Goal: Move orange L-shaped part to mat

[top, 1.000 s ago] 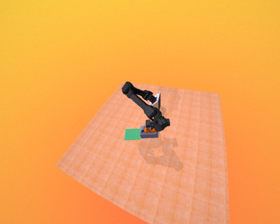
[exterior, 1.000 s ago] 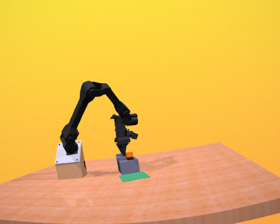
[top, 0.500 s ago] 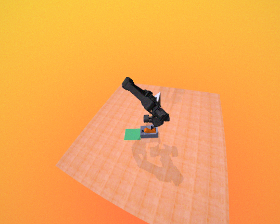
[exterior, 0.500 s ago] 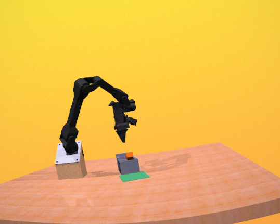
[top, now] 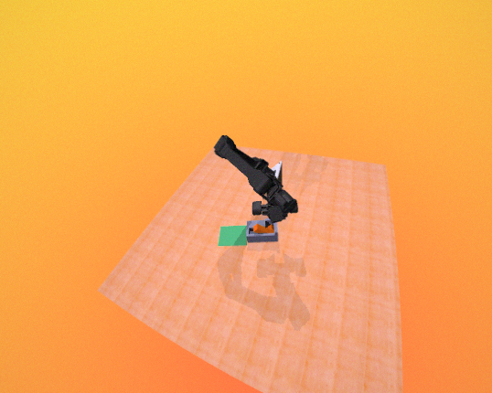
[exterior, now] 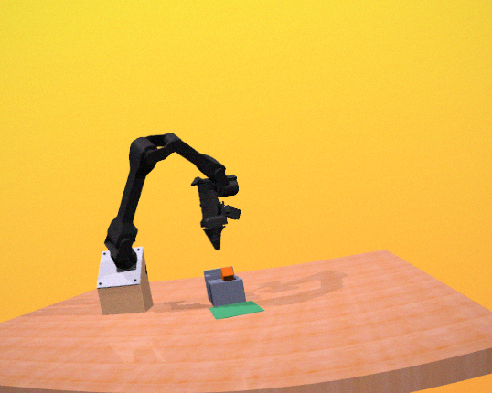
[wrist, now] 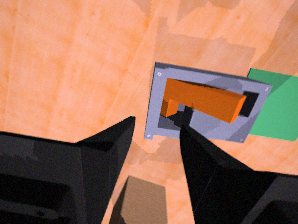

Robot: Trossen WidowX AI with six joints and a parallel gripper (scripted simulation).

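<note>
Top view: high, far camera tilted steeply down on the wooden table (top: 332, 274); the arm (top: 254, 175) reaches toward 5 o'clock in the frame, small at center.

Exterior view: 1 camera near table height, well back, facing level across the table (exterior: 350, 320); the pedestal (exterior: 122, 292) sits at 8 o'clock, the tray (exterior: 227, 290) near center.

Wrist view: mounted on the arm, close, looking down past 2 dark fingers; the tray (wrist: 165, 125) lies just right of center, the mat (wrist: 275, 107) at 3 o'clock.

Shared by all 3: tray (top: 262, 237), orange part (wrist: 205, 97) and green mat (exterior: 236, 310). Top and exterior views also share the whole arm.
</note>
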